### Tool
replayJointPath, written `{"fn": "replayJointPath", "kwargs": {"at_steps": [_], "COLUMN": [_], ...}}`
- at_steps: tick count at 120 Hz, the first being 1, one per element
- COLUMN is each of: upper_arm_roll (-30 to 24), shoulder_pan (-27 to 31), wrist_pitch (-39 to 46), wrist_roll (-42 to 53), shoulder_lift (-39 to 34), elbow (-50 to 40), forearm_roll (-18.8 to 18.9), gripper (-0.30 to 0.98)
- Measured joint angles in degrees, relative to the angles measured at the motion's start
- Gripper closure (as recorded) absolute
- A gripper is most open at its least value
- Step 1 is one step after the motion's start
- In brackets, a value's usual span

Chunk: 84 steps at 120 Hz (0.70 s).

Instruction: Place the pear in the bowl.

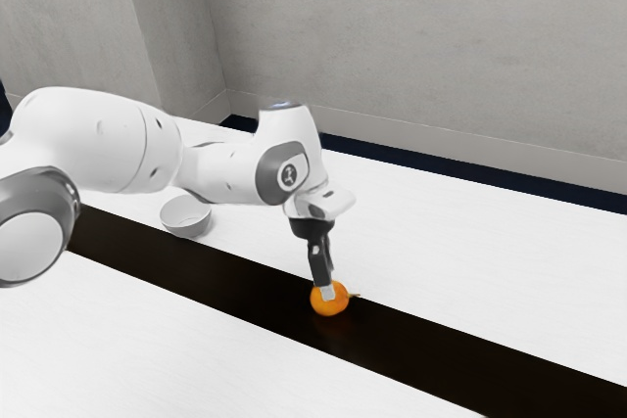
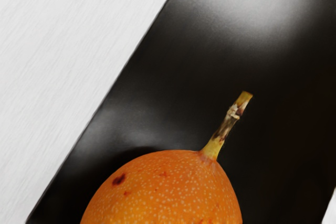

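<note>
The orange, speckled pear (image 1: pixel 321 304) rests on the dark strip of the table in the exterior view, its stem toward the view's right. My gripper (image 1: pixel 328 292) points down at the fruit, its lower end overlapping the upper part. The fruit's far side is hidden there. Close under my hand, the pear (image 2: pixel 168 192) appears in the wrist view with its brown-green stem. A white bowl (image 1: pixel 185 215) stands upright on the white tabletop, toward the exterior view's left, apart from the pear.
The white tabletop (image 1: pixel 470 252) lies on both sides of the long dark strip (image 1: pixel 431 342). My arm extends above the table near the bowl. A grey wall rises behind the table.
</note>
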Motion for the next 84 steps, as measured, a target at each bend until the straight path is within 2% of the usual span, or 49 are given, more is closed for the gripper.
{"fn": "replayJointPath", "kwargs": {"at_steps": [23,61,84], "upper_arm_roll": [-0.32,-2.35,-3.61], "shoulder_pan": [0.00,-0.03,0.01], "wrist_pitch": [-0.30,3.28,4.67], "wrist_roll": [2.94,8.54,12.67], "shoulder_lift": [-0.08,1.01,1.55], "elbow": [-0.47,0.25,0.85], "forearm_roll": [-0.63,8.66,8.74], "gripper": [0.00,0.00,0.00]}}
